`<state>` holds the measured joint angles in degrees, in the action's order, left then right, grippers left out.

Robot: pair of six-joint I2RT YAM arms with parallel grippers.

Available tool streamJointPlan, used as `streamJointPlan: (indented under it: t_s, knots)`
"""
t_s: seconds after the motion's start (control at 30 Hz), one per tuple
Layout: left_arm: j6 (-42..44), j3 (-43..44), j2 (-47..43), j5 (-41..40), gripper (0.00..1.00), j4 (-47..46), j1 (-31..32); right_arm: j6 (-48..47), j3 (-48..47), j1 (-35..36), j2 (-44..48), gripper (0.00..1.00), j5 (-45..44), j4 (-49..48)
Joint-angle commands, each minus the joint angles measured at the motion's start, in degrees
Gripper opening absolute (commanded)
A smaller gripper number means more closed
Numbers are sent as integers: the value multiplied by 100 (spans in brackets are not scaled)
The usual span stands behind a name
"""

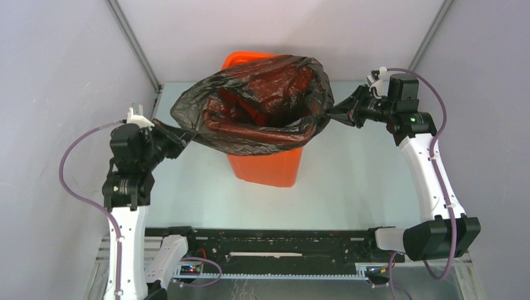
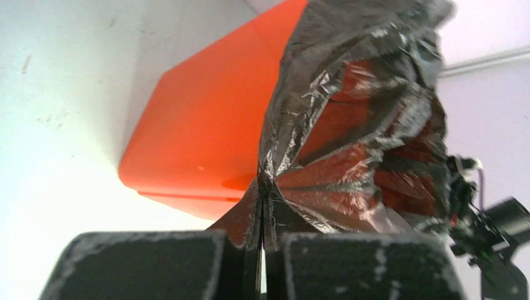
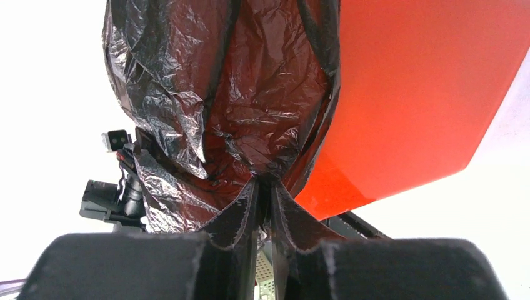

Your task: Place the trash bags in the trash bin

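Table [image 1: 350, 187] is carrying the orange trash bin [image 1: 265, 169], standing upright mid-table. Black trash bag [image 1: 269, 134] is draping over the bin's top, mouth open, stretching past both sides. Left gripper [image 1: 178, 139] is clamping its left edge and right gripper [image 1: 340, 114] is pinching its right edge.

Left hand [image 1: 180, 134], middle left of frame, and right hand [image 1: 335, 115], upper right, reach inward with elbows bent, each pinched tight on the trash bag [image 1: 256, 136].

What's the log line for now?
left end effector: shut on trash bag | right end effector: same | bag: open over trash bin
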<state>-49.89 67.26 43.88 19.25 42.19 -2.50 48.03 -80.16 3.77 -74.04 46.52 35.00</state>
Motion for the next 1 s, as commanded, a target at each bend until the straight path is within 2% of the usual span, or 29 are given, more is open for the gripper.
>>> streamJointPlan:
  t_s: [0.0,0.23,0.27,0.37,0.43,0.5,0.63,0.87,0.9,0.97]
  knots:
    - [269,-236,376,-350,0,-255,-148,-286,9,-25,-41,18,-212,-57]
    - [79,-379,1023,-16,9,-1026,-59,-583,-85,-34,-327,18,-442,-15]
    - [215,-305,1068,-74,14,-900,-63,-668,-152,-42,-363,18,-476,91]
    - [896,187,1102,-473,42,-72,-66,-946,-438,-59,-396,19,-582,494]
    - [1268,495,937,-947,58,514,-60,-1085,-631,-90,-364,22,-663,724]
    - [1452,758,694,-1370,66,995,-53,-1136,-747,-132,-289,26,-675,875]
    - [1490,1131,206,-1761,76,1230,-70,-1136,-870,-142,-163,31,-642,1039]
    - [1611,1798,19,-1899,86,360,-67,-1207,-939,-147,-162,35,-575,1193]
    - [1686,1787,84,-1760,90,108,-65,-1195,-952,-147,-185,35,-543,1185]
    - [1943,1816,376,-885,92,-521,-66,-1168,-980,-143,-198,35,-492,1176]
